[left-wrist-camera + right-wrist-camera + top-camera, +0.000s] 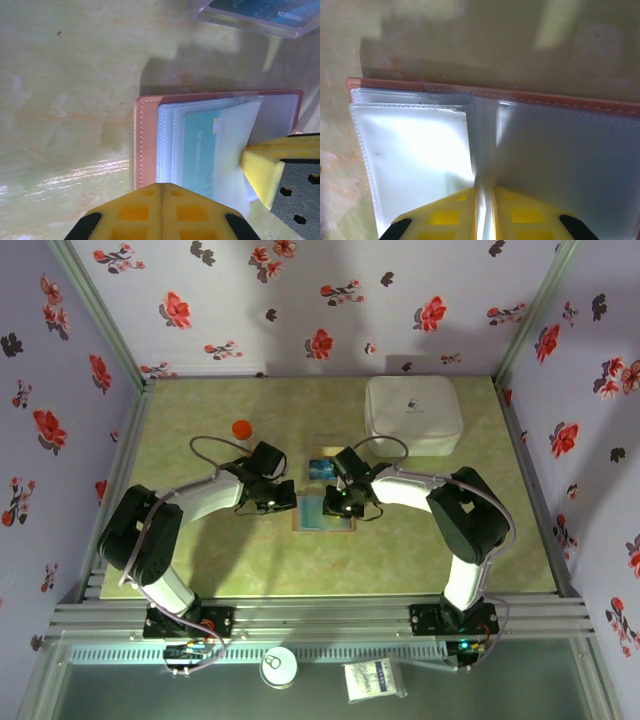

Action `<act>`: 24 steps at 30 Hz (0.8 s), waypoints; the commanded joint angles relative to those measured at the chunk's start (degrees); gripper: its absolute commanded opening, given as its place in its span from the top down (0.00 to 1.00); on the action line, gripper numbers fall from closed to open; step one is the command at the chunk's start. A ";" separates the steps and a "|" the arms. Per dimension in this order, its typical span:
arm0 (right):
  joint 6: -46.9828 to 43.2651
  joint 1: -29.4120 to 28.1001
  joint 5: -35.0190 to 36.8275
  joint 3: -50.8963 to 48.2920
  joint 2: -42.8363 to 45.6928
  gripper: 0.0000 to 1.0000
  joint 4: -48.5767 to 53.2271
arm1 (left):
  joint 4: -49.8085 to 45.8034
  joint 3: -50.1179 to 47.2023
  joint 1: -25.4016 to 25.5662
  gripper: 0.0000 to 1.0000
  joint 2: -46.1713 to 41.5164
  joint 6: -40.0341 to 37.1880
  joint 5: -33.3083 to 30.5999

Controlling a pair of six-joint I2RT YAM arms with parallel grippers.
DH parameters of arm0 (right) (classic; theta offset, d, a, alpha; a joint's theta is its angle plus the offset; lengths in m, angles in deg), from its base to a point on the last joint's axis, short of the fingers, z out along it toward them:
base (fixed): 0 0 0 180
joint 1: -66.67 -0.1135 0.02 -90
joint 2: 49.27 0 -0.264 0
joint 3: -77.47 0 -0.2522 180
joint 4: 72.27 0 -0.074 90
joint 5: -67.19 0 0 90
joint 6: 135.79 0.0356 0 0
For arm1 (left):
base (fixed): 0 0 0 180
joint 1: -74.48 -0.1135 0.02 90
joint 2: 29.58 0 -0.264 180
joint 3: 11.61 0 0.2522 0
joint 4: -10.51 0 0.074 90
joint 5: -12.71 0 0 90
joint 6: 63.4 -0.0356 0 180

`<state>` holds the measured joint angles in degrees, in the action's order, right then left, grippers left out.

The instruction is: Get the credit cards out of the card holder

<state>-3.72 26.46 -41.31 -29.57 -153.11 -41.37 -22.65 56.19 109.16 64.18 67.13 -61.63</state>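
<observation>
Enclosure inspected from above. Back wall [330,300], left wall [50,390] and right wall [600,390] are papered pale lavender with a scattered print of red and dark flowers; soft shadows lie across the upper part of the back wall. Two metal corner posts [100,310] rise where the walls meet. The table top [250,570] is pale yellow-green with faint marbling and orange veins, framed in metal, with ribbed aluminium rails [320,615] along the near edge. Lighting is even; the left wrist view shows a bright streak of glare on the surface
</observation>
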 commanded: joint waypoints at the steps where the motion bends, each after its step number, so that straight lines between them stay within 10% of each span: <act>1: 1.16 0.41 -0.56 -1.71 1.77 0.86 -0.96 | 1.80 -1.57 0.10 0.95 -1.84 2.94 1.58; 11: 1.71 0.43 -0.74 -2.88 2.57 0.86 -2.20 | 21.73 -8.81 0.39 0.81 -1.74 14.96 10.12; 24: 1.64 0.63 -0.87 -2.75 2.51 0.86 -1.77 | 25.11 -9.57 2.05 0.73 0.97 16.33 11.08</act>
<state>-3.09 26.66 -41.98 -31.52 -151.93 -43.75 0.78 46.97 110.73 63.67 82.65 -51.86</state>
